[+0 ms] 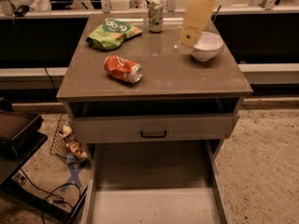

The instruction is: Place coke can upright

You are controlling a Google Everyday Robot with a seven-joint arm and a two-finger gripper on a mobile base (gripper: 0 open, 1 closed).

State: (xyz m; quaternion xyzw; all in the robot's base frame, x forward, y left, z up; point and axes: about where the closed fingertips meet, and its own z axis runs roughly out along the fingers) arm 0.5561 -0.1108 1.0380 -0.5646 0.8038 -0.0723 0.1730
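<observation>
1. The grey-brown, square-topped table (196,80) has a bare stretch across its front and its middle. The front edge and the right front corner carry nothing.
2. The orange-red aluminium coke can (123,69) lies on the table's left half, a little forward of the middle. It sits inward from both the left edge and the front edge and touches nothing else.
3. At the table's rear left lies a crumpled green snack bag (112,31). A green-and-silver drink can (155,15) stands upright at the rear middle, and a round white bowl (208,45) sits at the rear right. All three are well apart from the coke can.
4. The pale beige end effector (188,36) hangs over the table's rear right, just beside the bowl's left rim. Whether it is open or closed cannot be told. It holds nothing visible.
5. The coke can shows white markings on its side, a dented wall and a silver end.
6. It is on its side, not upright. Its long axis runs slantwise across the table from rear left to front right, with the visible silver end toward the front right.
</observation>
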